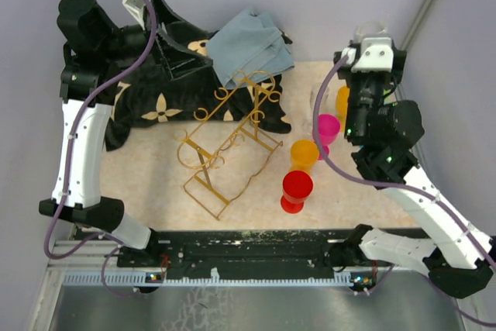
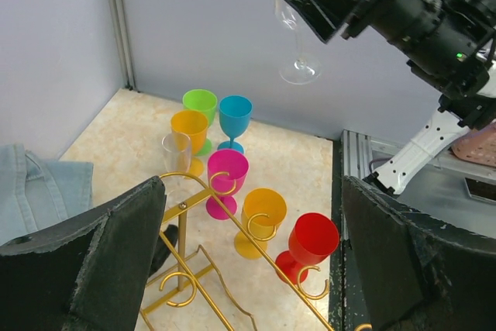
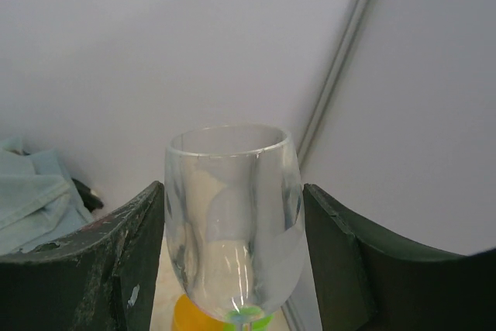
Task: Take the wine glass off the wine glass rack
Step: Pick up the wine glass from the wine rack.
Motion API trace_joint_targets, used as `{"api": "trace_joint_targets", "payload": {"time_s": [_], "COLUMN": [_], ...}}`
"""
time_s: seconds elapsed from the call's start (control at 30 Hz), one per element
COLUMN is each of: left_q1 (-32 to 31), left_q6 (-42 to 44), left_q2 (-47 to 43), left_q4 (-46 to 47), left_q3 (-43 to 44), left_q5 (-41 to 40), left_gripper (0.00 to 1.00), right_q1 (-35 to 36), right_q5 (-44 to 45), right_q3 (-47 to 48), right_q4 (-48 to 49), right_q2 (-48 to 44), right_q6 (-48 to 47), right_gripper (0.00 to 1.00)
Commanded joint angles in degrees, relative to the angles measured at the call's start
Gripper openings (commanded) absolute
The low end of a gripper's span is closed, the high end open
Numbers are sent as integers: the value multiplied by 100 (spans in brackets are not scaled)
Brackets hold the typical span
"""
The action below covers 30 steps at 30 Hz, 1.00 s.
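My right gripper (image 1: 370, 38) is shut on the bowl of a clear wine glass (image 3: 232, 222) and holds it upright, high in the air at the back right, away from the rack. The left wrist view shows the glass (image 2: 298, 29) hanging from those fingers with its foot well above the table. The gold wire wine glass rack (image 1: 229, 145) stands in the middle of the table with nothing on it; its scroll ends show in the left wrist view (image 2: 232, 222). My left gripper (image 1: 186, 44) is open and empty, raised over the black cloth left of the rack.
Red (image 1: 297, 187), orange (image 1: 304, 153) and pink (image 1: 327, 128) plastic goblets stand right of the rack, with green (image 2: 200, 105), blue (image 2: 235, 114), another orange and a small clear glass (image 2: 176, 153) behind. A black patterned cloth (image 1: 159, 106) and a blue cloth (image 1: 252, 44) lie at the back.
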Motion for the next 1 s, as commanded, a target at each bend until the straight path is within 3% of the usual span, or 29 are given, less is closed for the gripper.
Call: {"api": "trace_joint_targets", "payload": {"time_s": [0.0,0.23,0.5,0.97], "left_q1": [32,32,34,32], "left_q6": [18,139,382,541], "left_q2": [-63,-149,-352,-546], "left_q4": [-36,-180,-361,-616], "left_q3": [-17,-176,-507,-907], "left_q5": [186,272,361,616], "left_gripper": [99,99,99,98], "right_q1": [-952,-2192,-2909,-2926], "right_q5": [-340,-913,-1359,-1460], "right_q3": [588,842,517,-1737], "right_q4": [-1105,-2125,-2463,-1185], "right_q2": [98,358,388,-958], "right_q6": [1583,3049,3974,3938], "right_gripper": [1,0,0,0]}}
